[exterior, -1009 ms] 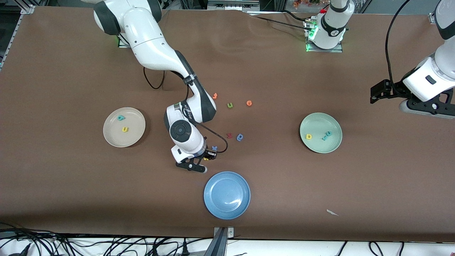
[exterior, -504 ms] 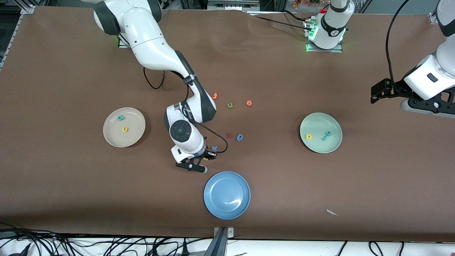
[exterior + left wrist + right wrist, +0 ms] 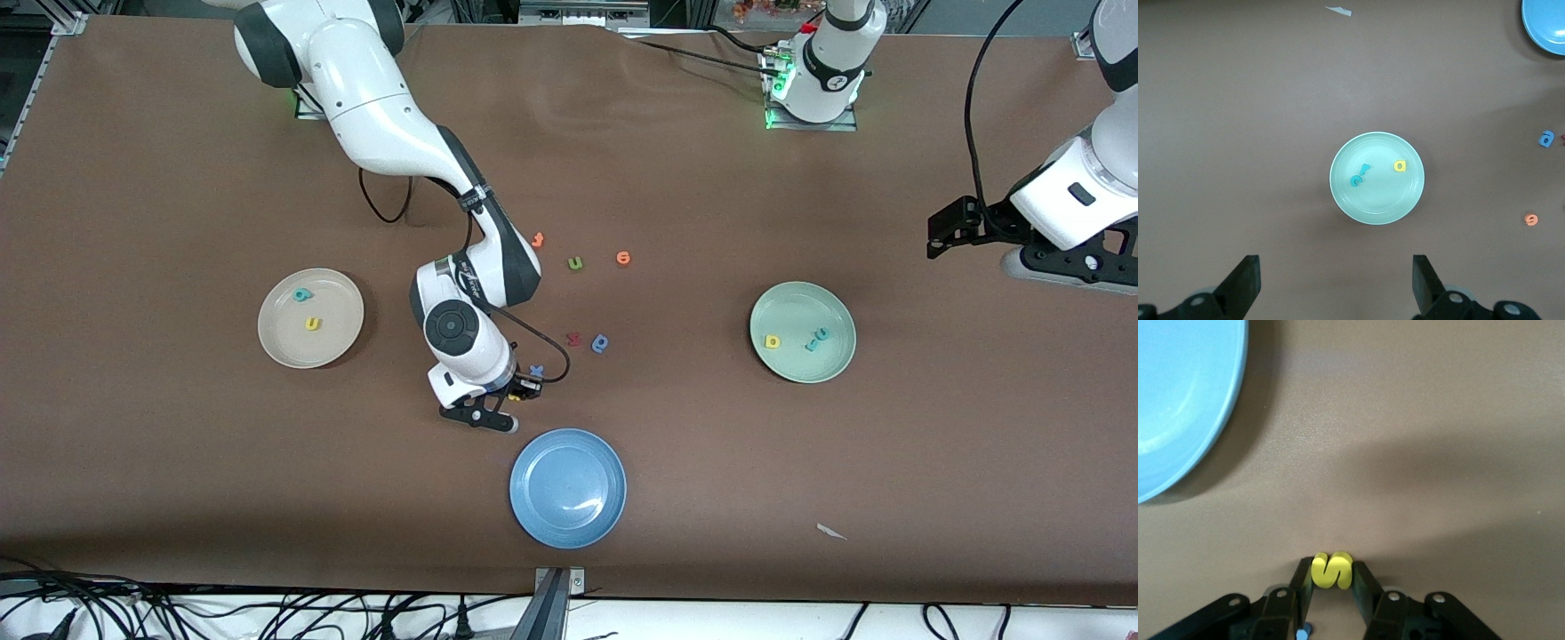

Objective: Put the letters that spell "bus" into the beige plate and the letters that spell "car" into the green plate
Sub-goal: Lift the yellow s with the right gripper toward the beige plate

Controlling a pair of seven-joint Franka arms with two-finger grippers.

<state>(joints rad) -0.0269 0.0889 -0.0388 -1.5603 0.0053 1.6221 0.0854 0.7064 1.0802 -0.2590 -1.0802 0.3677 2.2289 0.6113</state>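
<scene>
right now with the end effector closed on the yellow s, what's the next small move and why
Probably lift straight up. The right end effector has its fingers shut on the yellow s, low at the table beside the blue plate. The beige plate, toward the right arm's end, already holds the teal b and yellow u, so the s goes there next. The left end effector waits open.
</scene>
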